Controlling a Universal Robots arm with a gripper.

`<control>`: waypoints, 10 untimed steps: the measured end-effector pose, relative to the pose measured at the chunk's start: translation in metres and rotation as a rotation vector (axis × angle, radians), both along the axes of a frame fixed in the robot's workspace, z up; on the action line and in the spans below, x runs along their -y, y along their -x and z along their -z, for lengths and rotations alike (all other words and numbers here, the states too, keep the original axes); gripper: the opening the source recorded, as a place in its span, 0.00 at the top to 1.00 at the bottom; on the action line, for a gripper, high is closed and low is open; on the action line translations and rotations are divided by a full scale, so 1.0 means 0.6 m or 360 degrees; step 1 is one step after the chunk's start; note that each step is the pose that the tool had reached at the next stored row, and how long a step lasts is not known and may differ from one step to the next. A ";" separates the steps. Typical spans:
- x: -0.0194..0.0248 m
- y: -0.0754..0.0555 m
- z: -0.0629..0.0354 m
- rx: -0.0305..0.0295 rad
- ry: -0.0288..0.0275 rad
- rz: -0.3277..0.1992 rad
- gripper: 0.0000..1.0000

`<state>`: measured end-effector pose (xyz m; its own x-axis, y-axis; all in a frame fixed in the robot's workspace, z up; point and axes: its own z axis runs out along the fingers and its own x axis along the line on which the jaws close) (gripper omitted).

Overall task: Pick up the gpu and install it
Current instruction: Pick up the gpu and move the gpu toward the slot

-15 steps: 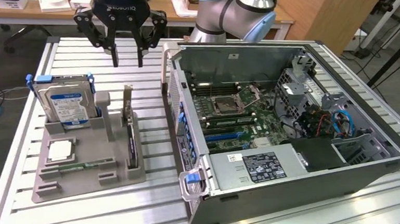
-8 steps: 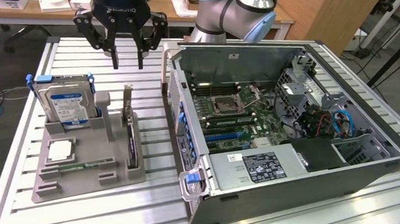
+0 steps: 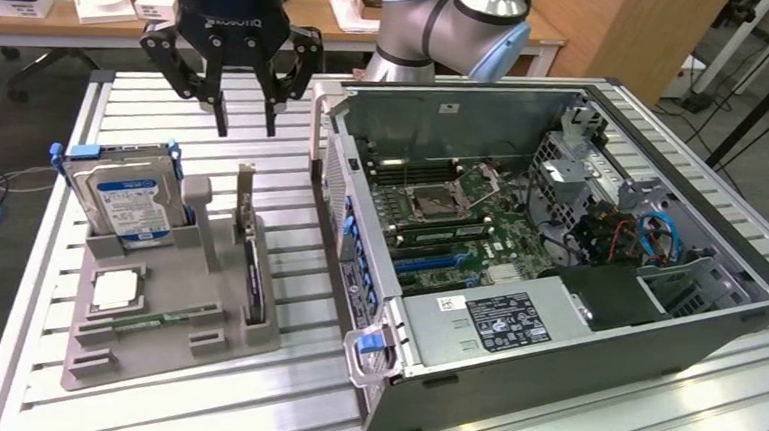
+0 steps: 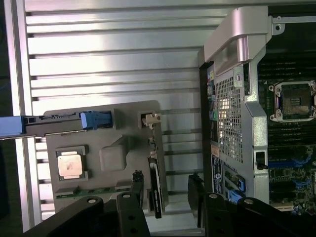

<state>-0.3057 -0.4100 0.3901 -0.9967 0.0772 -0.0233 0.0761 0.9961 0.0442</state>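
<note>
Ext view. Tool (image 3: 245, 127) part open, empty, hanging over slatted desk (image 3: 138, 100) beyond far end of grey holder (image 3: 163, 350). In holder slot nearest pc case (image 3: 645, 337): gpu (image 3: 253, 268), on edge, silvery bracket (image 3: 245, 192) at end nearer tool, well apart from tool. In other bays: hard drive (image 3: 125, 205) + cpu (image 3: 116, 287). Gives height gap betw tool and card, absent from wrist cam.

Wrist view. Looks straight down on holder (image 4: 121, 148). gpu (image 4: 154, 185) as thin dark strip betw fingertips (image 4: 138, 180), nearer one. Tool (image 4: 165, 177) part open, nothing held. Gives sideways offset, hard to read from ext cam. Judgement for approach: centre over card's thin edge, keep jaws square to it, stay clear of holder wall + bracket, take card near mid-length to limit tilt.
</note>
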 end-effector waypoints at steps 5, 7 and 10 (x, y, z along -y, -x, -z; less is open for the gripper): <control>0.0030 0.000 0.000 0.00001 -0.00001 0.0000 0.51; 0.0031 0.000 0.000 0.00001 0.00000 0.0000 0.51; 0.0032 0.000 0.000 0.00001 0.00000 0.0000 0.51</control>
<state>-0.3057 -0.4119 0.3901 -0.9967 0.0772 -0.0234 0.0762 0.9961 0.0442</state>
